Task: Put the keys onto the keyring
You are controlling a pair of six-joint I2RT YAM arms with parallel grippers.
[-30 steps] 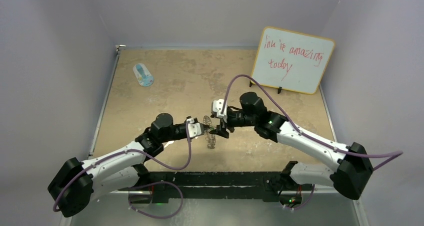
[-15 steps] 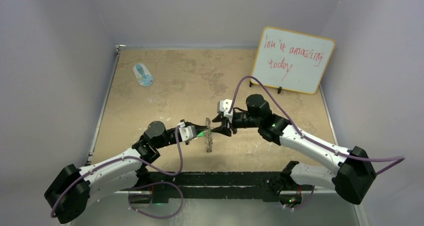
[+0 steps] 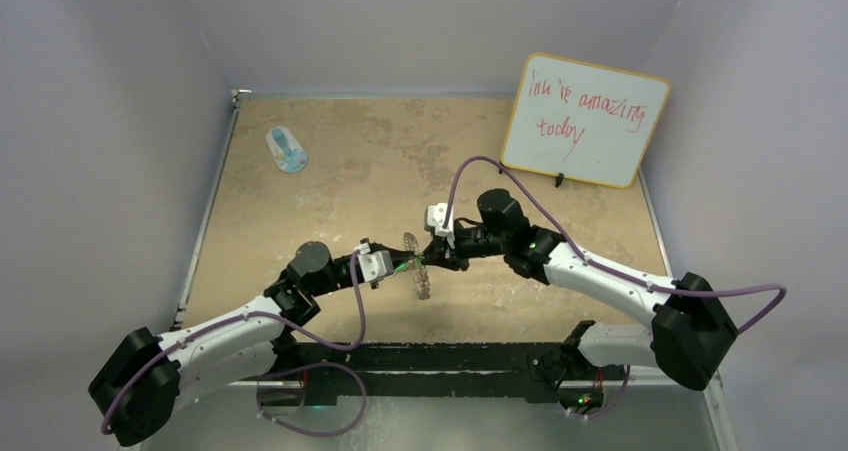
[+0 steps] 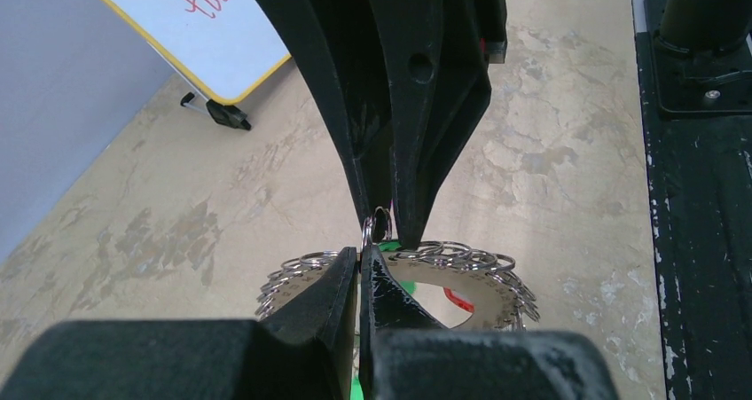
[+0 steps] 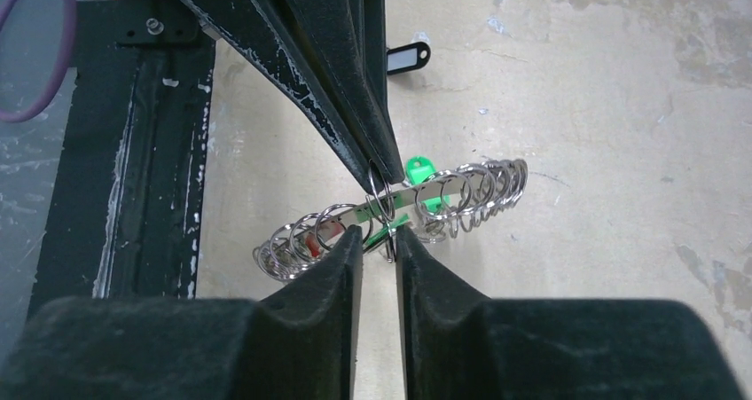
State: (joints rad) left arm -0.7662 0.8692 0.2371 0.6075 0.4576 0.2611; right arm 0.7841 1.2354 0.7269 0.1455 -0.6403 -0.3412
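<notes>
Two grippers met tip to tip over the tan mottled table [image 5: 576,107]. The left gripper [image 4: 361,256] had its black fingers pressed together, pinching the rim of the large flat silver metal keyring [image 3: 419,271], which stood on edge just beyond those fingertips; whether its lowest part touched the table could not be told. The right gripper [image 5: 379,236] faced it from the other side of the rim, its fingers narrowly apart with one small wire loop [image 5: 381,198] between their tips. Whether the pads already bit on that loop could not be told. A green oblong plastic tag [image 5: 417,165], presumably that of a small silver key, showed just past the right fingertips, against the ring's band. A red tag [image 4: 457,298] showed through the central hole, beyond the left fingertips. A key with a black oblong tag [image 5: 406,56] lay on the table well beyond both pairs of fingers, off the ring.

The step in hand was judged to be seizing a single rim loop so that the green-tagged key could be worked onto it. Done well, the left pinch is firm and motionless so the ring cannot swing. The right fingers close squarely on that one loop, catching neither the neighbouring loops nor the left fingertips just beside them, and any pull runs gently along the ring's plane
</notes>
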